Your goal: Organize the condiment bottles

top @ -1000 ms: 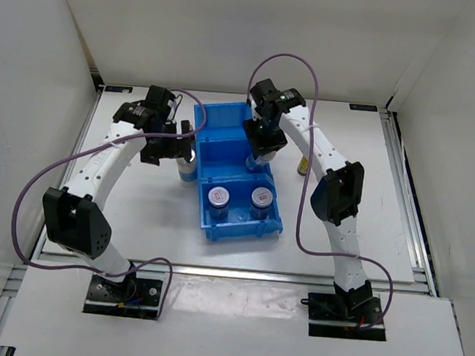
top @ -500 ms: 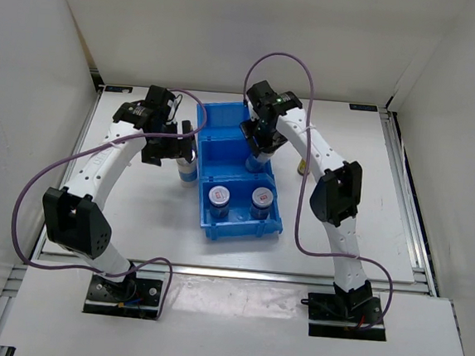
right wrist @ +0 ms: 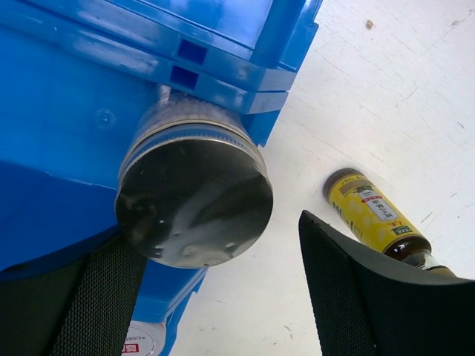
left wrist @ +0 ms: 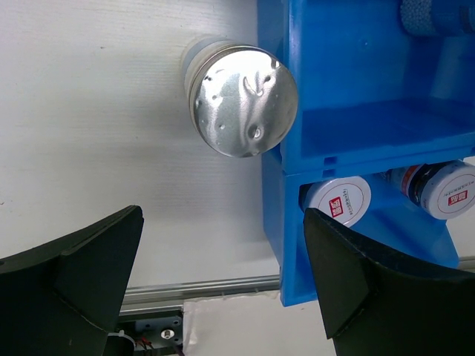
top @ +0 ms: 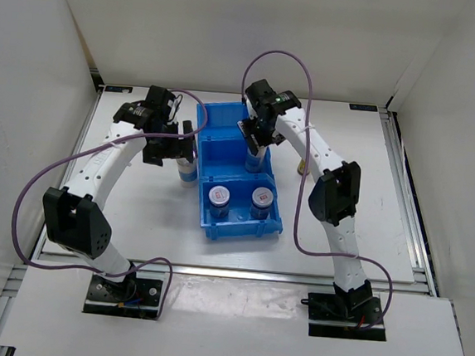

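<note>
Step in hand: judged to be the release of the binned cylinder [right wrist: 194, 196] into the bin [top: 242, 226], with the loose cylinder [left wrist: 241, 100] next.
Right arm: the right gripper [top: 255, 138] is over the middle compartment. Its jaws are parted either side of the binned cylinder, with a clear gap at one finger, and it grips nothing.
Middle compartment: the binned cylinder stands upright, close to the right wall.
Left arm: the left gripper [left wrist: 223, 215] is empty, jaws spread wide, hovering above the loose cylinder.
Left of bin: the loose cylinder stands upright on the table [top: 134, 219], just beside the bin's left wall. Whether it touches the wall cannot be told.
Near compartment: two jars [top: 220, 197] sit side by side.
Right of bin: one bottle [right wrist: 371, 215] is in view on the table. Upright or lying cannot be told.
Advice, right: spread the jaws fully, then lift straight up so no finger drags the lid or strikes the wall.
Advice, left: the jaws line up across the bin wall, so one finger would likely land on it. Turn the wrist so the fingers close along the wall, centre over the lid and grip below it.
Risk: the tall, narrow cylinders would probably tip easily if nudged.
</note>
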Motion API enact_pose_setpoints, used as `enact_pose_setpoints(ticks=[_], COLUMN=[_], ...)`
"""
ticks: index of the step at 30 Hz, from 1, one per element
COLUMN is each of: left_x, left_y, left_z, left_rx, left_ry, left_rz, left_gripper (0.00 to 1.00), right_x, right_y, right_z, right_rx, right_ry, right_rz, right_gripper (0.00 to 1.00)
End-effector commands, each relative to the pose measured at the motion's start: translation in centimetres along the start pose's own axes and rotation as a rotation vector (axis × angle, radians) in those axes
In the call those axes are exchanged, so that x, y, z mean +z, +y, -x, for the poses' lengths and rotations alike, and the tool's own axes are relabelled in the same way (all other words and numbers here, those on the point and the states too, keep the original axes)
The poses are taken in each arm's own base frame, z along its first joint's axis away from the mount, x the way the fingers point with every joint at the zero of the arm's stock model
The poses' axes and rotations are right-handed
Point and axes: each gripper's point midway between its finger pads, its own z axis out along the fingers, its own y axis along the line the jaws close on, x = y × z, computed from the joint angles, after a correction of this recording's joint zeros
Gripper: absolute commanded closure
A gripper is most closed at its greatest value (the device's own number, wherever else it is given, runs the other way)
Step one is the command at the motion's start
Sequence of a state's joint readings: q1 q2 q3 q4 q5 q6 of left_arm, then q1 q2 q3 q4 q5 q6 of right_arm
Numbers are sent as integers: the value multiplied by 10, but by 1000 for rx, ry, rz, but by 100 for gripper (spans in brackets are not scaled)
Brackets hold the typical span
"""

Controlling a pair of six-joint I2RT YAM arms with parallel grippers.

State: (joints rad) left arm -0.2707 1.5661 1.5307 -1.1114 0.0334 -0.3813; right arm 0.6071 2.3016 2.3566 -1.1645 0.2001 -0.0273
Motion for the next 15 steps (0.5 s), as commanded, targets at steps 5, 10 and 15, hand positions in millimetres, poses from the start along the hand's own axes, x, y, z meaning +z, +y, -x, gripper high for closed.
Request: enact_pose_setpoints(ticks=[5,10,15], left_x=[2,-7,1], left_y=[3,-4,-24], left_z=[8,22,25], left_rx=[-4,-36,-48], left_ry=[-39,-94,-86], left_rz=[16,-7,-27], left_gripper=[0,0,0], right_x=[-36,-85,-109], right_y=[-4,8,7], right_z=[23,19,-6], right_rx=[48,170,248], right_ry=[-156,-289,-314], right_rz=[-32,67,69], right_gripper=[11,6,6])
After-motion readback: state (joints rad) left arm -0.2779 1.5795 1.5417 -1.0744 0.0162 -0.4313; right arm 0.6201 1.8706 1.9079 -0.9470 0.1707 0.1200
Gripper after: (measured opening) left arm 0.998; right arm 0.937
